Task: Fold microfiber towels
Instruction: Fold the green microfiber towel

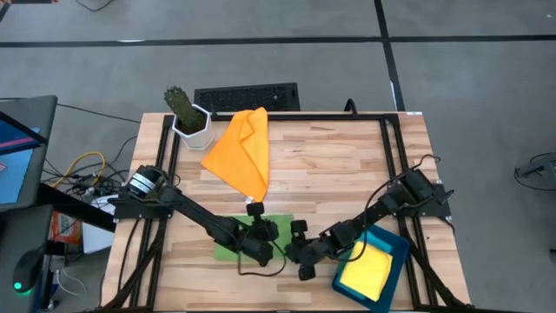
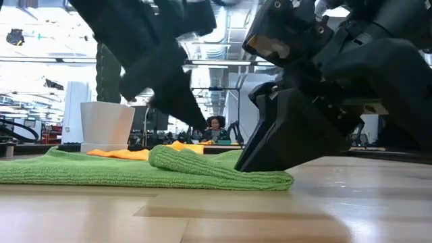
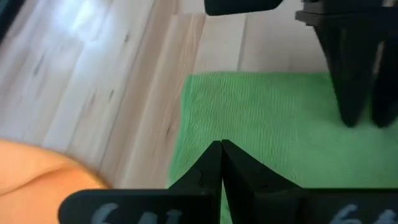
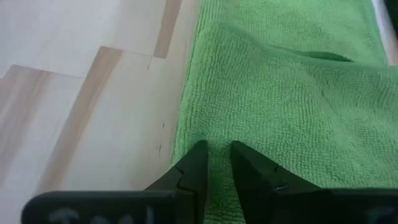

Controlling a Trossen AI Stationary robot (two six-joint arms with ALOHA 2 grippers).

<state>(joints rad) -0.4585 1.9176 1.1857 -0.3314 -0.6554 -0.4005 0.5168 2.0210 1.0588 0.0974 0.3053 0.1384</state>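
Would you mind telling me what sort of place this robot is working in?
Probably an open office or lab: a wooden table on grey floor, a keyboard behind it, and a seated person among desks beyond.

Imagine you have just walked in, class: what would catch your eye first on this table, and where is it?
Probably the bright orange towel, lying crumpled at the table's far edge beside a potted cactus. Next, both dark arms meeting over a green towel at the near edge: the left tool is shut above it, the right tool set slightly apart on the cloth. A yellow towel sits in a teal tray at the near right.
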